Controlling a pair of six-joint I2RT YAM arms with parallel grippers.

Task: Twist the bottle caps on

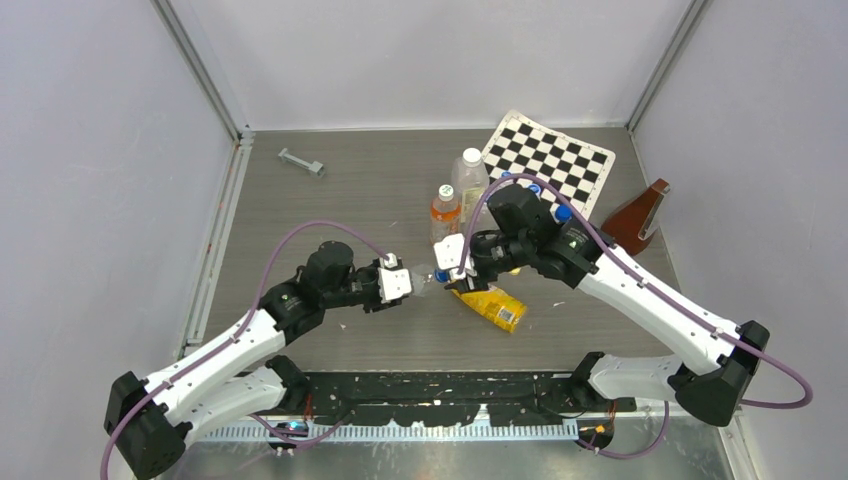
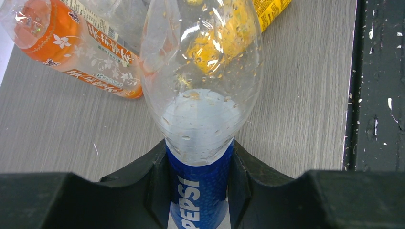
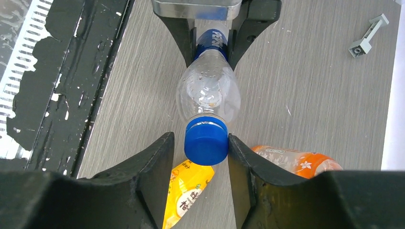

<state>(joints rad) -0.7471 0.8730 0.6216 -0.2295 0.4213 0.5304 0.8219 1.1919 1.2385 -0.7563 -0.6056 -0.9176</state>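
Note:
My left gripper (image 2: 199, 164) is shut on the blue label of the clear Pepsi bottle (image 2: 200, 95) and holds it tilted above the table, mouth toward the right arm. On that mouth sits a blue cap (image 3: 206, 140). My right gripper (image 3: 200, 148) straddles the cap: one finger touches its side, and a narrow gap shows at the other. In the top view the two grippers (image 1: 405, 283) (image 1: 455, 272) meet mid-table with the bottle (image 1: 425, 275) between them. The yellow juice bottle (image 1: 492, 305) lies on its side just beneath, also seen in the right wrist view (image 3: 188, 191).
An orange-drink bottle (image 1: 445, 212) with a white cap and a tall clear bottle (image 1: 470, 178) stand behind the grippers. A checkerboard (image 1: 550, 160) lies at the back right, beside a brown wedge-shaped object (image 1: 640, 215). A grey bracket (image 1: 301, 161) lies at the back left.

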